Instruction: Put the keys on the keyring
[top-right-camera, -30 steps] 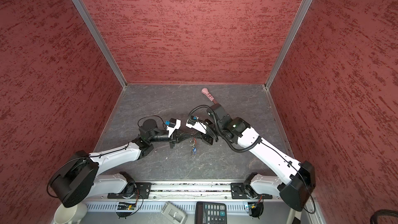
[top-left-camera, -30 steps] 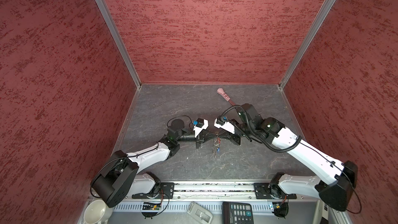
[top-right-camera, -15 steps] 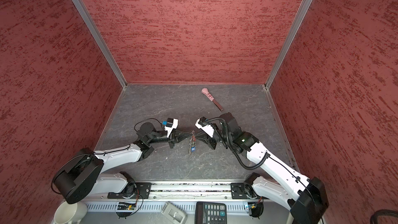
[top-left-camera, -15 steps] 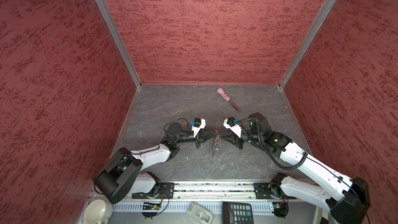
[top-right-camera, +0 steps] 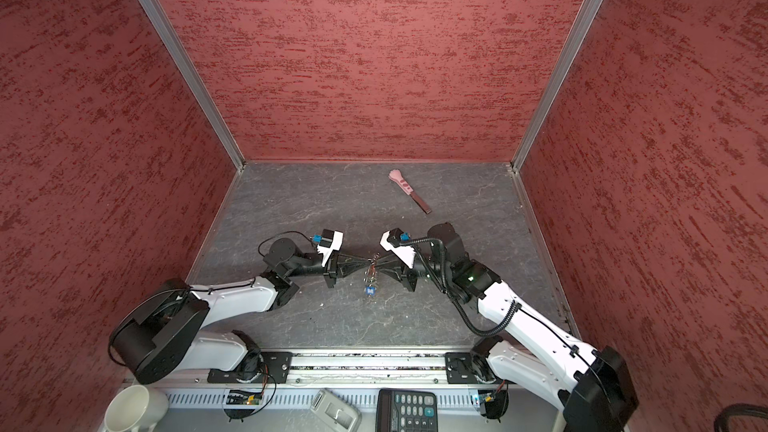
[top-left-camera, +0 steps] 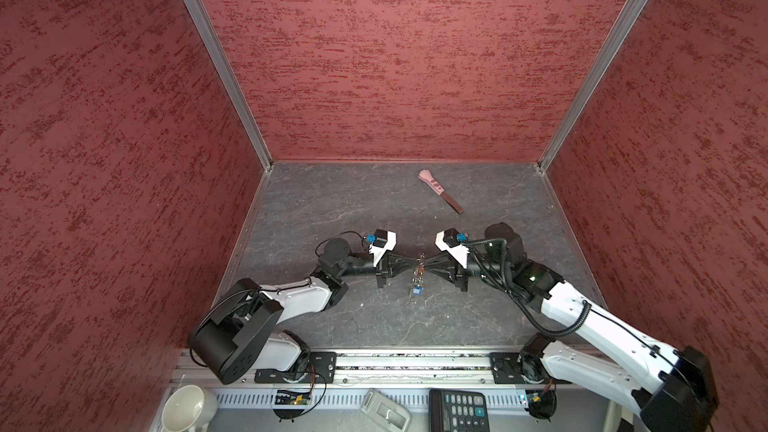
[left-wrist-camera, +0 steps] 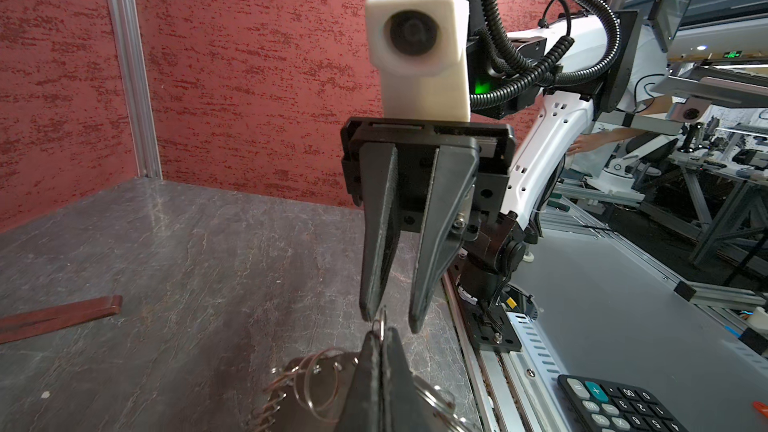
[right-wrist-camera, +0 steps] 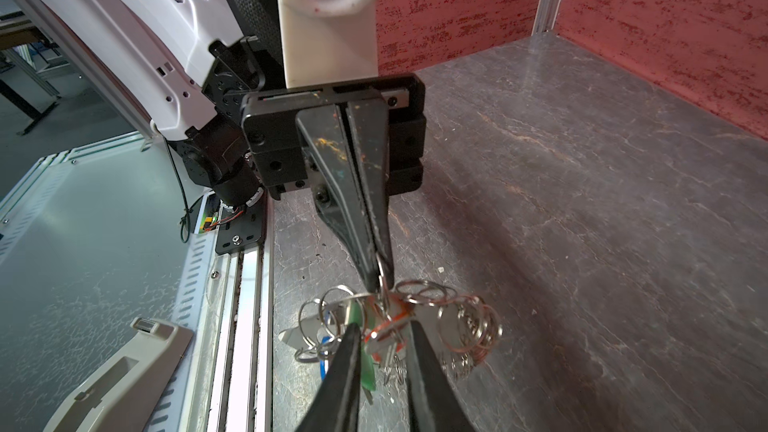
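The keyring (right-wrist-camera: pixel 469 326), a bunch of silver rings and chain links with a dark strap (left-wrist-camera: pixel 316 392), hangs well above the table between the two grippers in both top views (top-left-camera: pixel 419 273) (top-right-camera: pixel 371 272). My left gripper (left-wrist-camera: pixel 381 336) (right-wrist-camera: pixel 376 272) (top-left-camera: pixel 414 260) is shut on one thin ring at the top of the bunch. The keys hang from the rings: green tag (right-wrist-camera: pixel 356 320), red tag (right-wrist-camera: pixel 384 332), blue tag (right-wrist-camera: pixel 325 363) (top-left-camera: pixel 417 291) (top-right-camera: pixel 370 290). My right gripper (right-wrist-camera: pixel 384 330) (top-left-camera: pixel 428 261) faces the left one tip to tip, jaws a little apart, with the thin ring near its fingertips.
A pink-handled tool with a dark blade (top-left-camera: pixel 440 192) (top-right-camera: pixel 409 193) lies near the back of the table. In front of the rail are a white mug (top-left-camera: pixel 187 409), a grey device (top-left-camera: pixel 384 413) and a calculator (top-left-camera: pixel 459 409). Red walls enclose three sides.
The right arm has drawn back to the right, so the grippers no longer overlap and now meet tip to tip. The right jaws have parted slightly. The left gripper still holds the ring.
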Controlling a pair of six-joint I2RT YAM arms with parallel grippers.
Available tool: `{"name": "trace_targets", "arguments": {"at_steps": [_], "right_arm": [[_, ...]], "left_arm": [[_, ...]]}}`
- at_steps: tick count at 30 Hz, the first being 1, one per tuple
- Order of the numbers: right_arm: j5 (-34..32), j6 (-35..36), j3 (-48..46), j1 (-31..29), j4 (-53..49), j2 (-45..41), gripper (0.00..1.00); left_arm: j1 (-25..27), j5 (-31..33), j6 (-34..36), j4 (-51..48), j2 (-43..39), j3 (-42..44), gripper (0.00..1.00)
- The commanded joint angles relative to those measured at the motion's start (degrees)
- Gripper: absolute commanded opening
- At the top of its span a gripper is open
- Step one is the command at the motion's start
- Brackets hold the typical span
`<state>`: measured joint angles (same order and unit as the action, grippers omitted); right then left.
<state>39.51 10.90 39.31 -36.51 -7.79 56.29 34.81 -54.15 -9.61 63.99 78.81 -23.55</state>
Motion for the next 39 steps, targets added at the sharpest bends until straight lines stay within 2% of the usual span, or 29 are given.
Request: {"name": "trace_targets", "arguments": {"at_steps": [1,6,12,17,26,31,34,39], "right_arm": [[1.5,0.1,0.5,0.4,1.4,0.6,0.22],[3.5,0.7,1.0,0.4,0.8,1.6,0.2],[5.7,1.6,2.5,0.3,-1.8,3.7,0.06],[6.8,1.8,3.0,0.4,-2.0,4.5,0.0],[11.4,2.9,6.0,0.4,-1.7,9.5,0.0],[11.8,3.3,6.7,0.4,-0.9,10.6,0.01],[10.8,2.3,6.6,0.4,0.6,10.3,0.05],[5.4,1.8,5.1,0.4,0.5,6.9,0.13]], "left_arm": [[-0.1,-2.1,-0.1,2.9,-0.3,0.0,0.0],[-0.1,-2.4,0.2,2.6,-0.5,0.3,0.0],[0.0,-2.8,0.1,2.8,-0.8,0.1,0.0],[0.1,-3.9,-0.4,3.4,-0.7,-0.2,0.0],[1.9,-4.7,-0.9,4.7,-0.3,-1.3,0.0],[2.9,-4.8,-1.2,5.4,1.2,-2.1,0.0],[3.2,-4.7,-1.1,5.5,1.9,-2.2,0.0],[2.8,-2.2,1.1,2.9,1.0,-1.5,0.0]]}}
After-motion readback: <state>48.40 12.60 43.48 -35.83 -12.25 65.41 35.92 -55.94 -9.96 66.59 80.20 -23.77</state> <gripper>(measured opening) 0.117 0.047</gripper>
